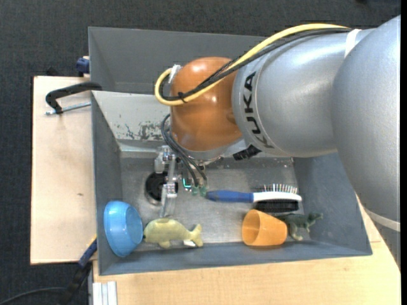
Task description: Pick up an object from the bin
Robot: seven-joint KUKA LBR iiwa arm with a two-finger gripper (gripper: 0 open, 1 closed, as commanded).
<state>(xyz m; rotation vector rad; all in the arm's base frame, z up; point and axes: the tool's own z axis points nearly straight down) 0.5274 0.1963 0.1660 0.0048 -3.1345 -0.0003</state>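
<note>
In the camera view the arm's jaws hang low at about 8 o'clock in the grey metal bin (127,154), and whether they are released or clenched I cannot tell. Their tip sits between a small black round thing (152,187) and a pale yellow fish-shaped toy (172,233), which lies flat with a forked tail at the 7 o'clock wall. A blue cup (122,227) on its side lies just at the toy's 9 o'clock, while a blue-handled brush (254,197), an orange cup (262,229) and a dark green toy (304,225) lie toward 4 o'clock; light wooden tabletop borders the bin at left, front and lower right, with dark floor (191,2) beyond.
</note>
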